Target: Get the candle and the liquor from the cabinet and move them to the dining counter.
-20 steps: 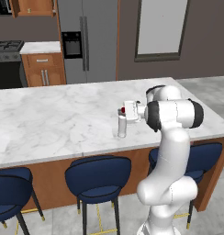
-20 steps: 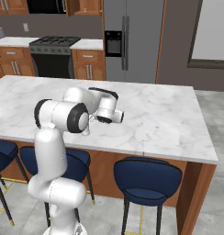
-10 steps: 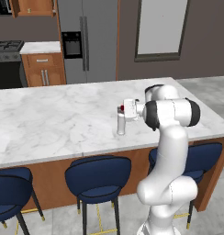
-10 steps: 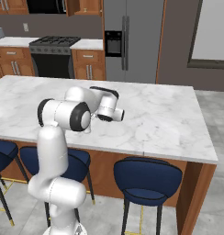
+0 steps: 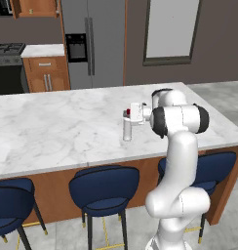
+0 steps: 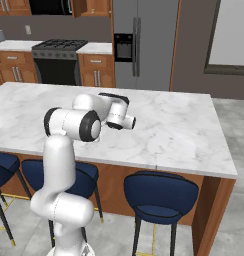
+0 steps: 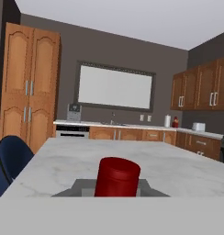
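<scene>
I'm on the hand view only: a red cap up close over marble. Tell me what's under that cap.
Observer: The left base view shows the liquor, a slim white-grey bottle, standing upright on the dining counter.
Operator: Report the gripper.
Observer: The gripper is shut on the liquor at its neck, reaching in from the side.
Operator: Check the counter for the candle.
Observer: No candle shows on the marble top in either base view.
</scene>
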Tool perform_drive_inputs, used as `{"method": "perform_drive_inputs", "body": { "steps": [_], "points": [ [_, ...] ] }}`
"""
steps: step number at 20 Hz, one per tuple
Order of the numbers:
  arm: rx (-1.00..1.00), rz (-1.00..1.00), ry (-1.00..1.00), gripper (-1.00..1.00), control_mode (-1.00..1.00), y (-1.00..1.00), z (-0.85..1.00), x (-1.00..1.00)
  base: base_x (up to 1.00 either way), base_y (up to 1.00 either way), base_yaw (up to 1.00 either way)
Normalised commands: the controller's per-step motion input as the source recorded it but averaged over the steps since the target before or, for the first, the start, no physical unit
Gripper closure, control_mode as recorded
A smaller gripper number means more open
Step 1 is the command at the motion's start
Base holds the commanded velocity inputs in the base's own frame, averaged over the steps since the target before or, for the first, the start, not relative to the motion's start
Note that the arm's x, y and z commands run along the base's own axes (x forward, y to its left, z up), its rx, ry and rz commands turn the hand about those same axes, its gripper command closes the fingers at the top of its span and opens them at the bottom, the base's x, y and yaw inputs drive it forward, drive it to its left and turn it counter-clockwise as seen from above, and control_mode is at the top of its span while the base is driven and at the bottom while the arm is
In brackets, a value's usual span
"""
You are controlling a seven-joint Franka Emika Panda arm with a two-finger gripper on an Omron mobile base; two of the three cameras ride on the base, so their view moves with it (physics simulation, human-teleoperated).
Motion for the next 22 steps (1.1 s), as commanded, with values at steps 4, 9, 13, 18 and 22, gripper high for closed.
{"method": "perform_drive_inputs", "body": {
  "steps": [4,9,13,18,22],
  "points": [
    [0.00,0.00,-0.04,1.00,-1.00,0.00,0.00,0.03,0.00,0.00,0.00],
    [0.00,0.00,-0.02,1.00,-1.00,0.00,0.00,0.00,0.00,0.00,0.00],
    [0.00,0.00,0.00,1.00,-1.00,0.00,-0.02,0.00,0.00,0.00,0.00],
    [0.00,0.00,0.00,1.00,-1.00,0.00,-0.01,0.00,0.00,0.00,0.00],
    [0.00,0.00,0.00,-1.00,-1.00,0.00,0.00,0.00,0.00,0.00,0.00]
  ]
}}
